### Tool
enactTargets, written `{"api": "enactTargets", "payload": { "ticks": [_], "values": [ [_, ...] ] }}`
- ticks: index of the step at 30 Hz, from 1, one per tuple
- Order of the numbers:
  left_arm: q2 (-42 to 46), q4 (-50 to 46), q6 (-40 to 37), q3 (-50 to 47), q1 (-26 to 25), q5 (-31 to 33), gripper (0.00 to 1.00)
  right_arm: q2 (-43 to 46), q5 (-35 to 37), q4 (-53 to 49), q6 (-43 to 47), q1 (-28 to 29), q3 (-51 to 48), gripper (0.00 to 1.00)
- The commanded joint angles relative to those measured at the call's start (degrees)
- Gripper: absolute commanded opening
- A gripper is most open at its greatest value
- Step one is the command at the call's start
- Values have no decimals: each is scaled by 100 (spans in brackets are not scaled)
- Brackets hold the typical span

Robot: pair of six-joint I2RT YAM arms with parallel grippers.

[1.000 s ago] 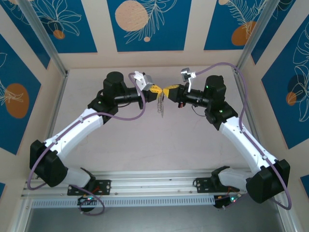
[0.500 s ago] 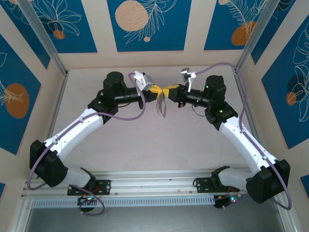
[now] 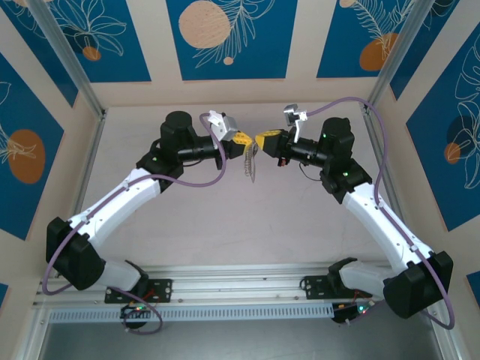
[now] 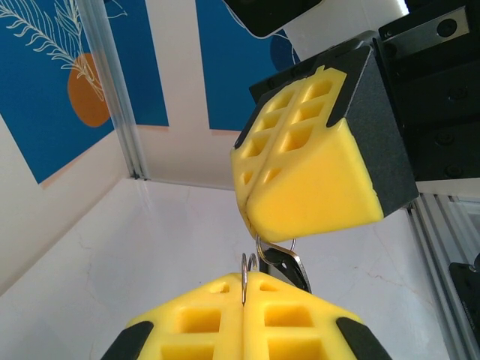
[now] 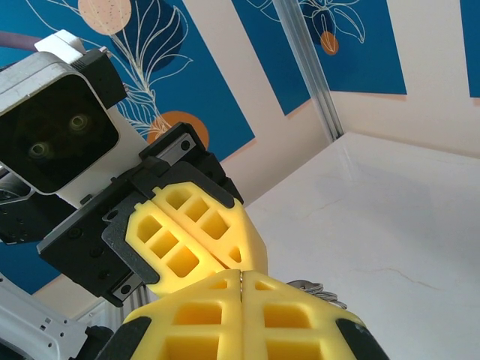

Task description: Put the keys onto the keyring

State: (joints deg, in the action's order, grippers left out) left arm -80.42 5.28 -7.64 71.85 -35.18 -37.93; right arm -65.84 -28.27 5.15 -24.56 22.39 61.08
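- Keyring (image 3: 250,163) hangs in the air just below the left gripper (image 3: 244,142), well above the table (image 3: 300,217). Top view: a short dangling bunch, grey and silvery, too small to read in detail.
- Left wrist view: left gripper (image 4: 244,283) has its yellow pads pressed flat together, with thin wire turns of the keyring (image 4: 244,267) sticking up out of the seam. The ring is pinched there.
- Right gripper (image 3: 260,139) sits tip to tip with the left gripper, nearly touching it.
- Left wrist view: right gripper (image 4: 252,214) is just above the left gripper's tips, pads pressed together. A small silvery key (image 4: 287,262) with a dark part pokes out from under its seam, pinched at the top.
- Key lies just beside the wire turns at the left gripper. Cannot tell whether it is threaded on the wire or only touching it.
- Right wrist view: right gripper (image 5: 241,276) is closed, seam tight. Left gripper (image 5: 234,251) meets it from the upper left, tips close together.
- Same view: silvery bits (image 5: 319,289) show just past the left gripper's tips, over the table.
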Motion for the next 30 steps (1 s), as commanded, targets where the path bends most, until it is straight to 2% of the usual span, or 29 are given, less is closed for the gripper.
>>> {"api": "enactTargets", "payload": {
  "ticks": [1, 17, 30],
  "values": [
    [27, 184, -114, 194, -74, -163, 0, -57, 30, 109, 23, 39, 262, 0],
    [35, 167, -137, 181, -72, -171, 0, -309, 20, 72, 55, 160, 374, 0],
    [76, 219, -160, 137, -77, -140, 0, -459, 448, -386, 153, 110, 466, 0]
  ]
}}
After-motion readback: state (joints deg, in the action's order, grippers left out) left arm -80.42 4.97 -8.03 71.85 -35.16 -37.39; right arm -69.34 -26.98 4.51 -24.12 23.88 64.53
